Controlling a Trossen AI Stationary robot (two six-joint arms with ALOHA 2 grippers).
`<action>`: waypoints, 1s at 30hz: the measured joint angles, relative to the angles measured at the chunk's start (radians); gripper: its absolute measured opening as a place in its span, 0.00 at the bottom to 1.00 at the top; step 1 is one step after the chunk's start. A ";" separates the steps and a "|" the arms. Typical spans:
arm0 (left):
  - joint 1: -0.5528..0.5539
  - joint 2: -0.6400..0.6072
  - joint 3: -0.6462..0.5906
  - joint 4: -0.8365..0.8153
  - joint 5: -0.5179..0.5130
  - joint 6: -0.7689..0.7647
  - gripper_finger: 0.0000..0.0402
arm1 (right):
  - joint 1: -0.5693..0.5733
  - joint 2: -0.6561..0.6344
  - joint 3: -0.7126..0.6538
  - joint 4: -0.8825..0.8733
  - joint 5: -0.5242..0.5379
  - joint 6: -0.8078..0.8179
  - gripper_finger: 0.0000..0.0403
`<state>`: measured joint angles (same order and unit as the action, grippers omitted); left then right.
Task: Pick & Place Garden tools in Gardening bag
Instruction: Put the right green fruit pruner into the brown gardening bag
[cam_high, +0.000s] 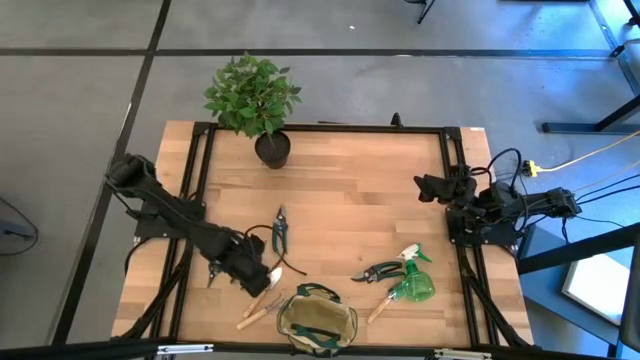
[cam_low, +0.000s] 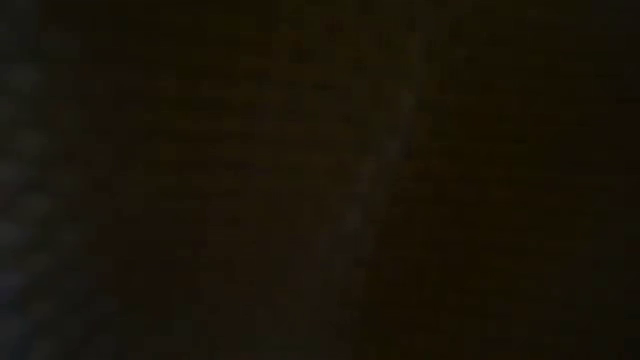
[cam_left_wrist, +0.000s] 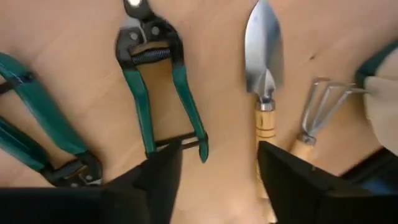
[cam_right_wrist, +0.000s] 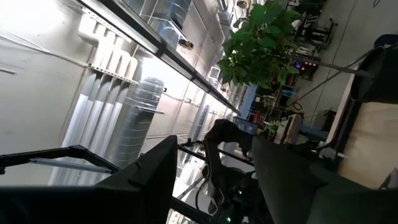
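My left gripper (cam_high: 262, 278) (cam_left_wrist: 217, 155) is open and low over the table's near left part. A metal trowel (cam_left_wrist: 263, 56) with a wooden handle lies by one of its fingers, and green-handled snips (cam_left_wrist: 163, 93) lie by the other. A small wooden-handled fork (cam_left_wrist: 318, 102) and a second green-handled tool (cam_left_wrist: 37, 127) lie to the sides. The olive and tan gardening bag (cam_high: 318, 320) stands at the near edge. Pruners (cam_high: 378, 271) and the green spray bottle (cam_high: 412, 285) lie to its right. My right gripper (cam_high: 428, 188) (cam_right_wrist: 214, 162) is open and empty at the table's right edge.
A leafy plant in a black pot (cam_high: 270, 148) stands at the far left part of the table. Dark snips (cam_high: 279, 228) lie mid-table. A wooden-handled tool (cam_high: 378, 308) lies below the spray bottle. The low view is dark and shows nothing.
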<state>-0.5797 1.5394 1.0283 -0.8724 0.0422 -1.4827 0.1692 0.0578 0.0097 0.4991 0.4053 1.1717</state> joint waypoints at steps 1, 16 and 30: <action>0.001 0.023 0.012 0.000 -0.007 0.000 0.56 | 0.000 0.000 0.000 -0.002 0.000 0.000 0.52; 0.012 0.207 0.254 -0.284 -0.183 0.026 0.83 | 0.000 0.000 0.000 -0.103 -0.018 0.081 0.52; -0.020 0.207 0.171 -0.267 -0.122 -0.105 0.83 | 0.000 0.000 0.000 -0.100 -0.017 0.081 0.52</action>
<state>-0.5996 1.7466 1.1995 -1.1390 -0.0794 -1.5877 0.1692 0.0578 0.0097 0.3996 0.3882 1.2530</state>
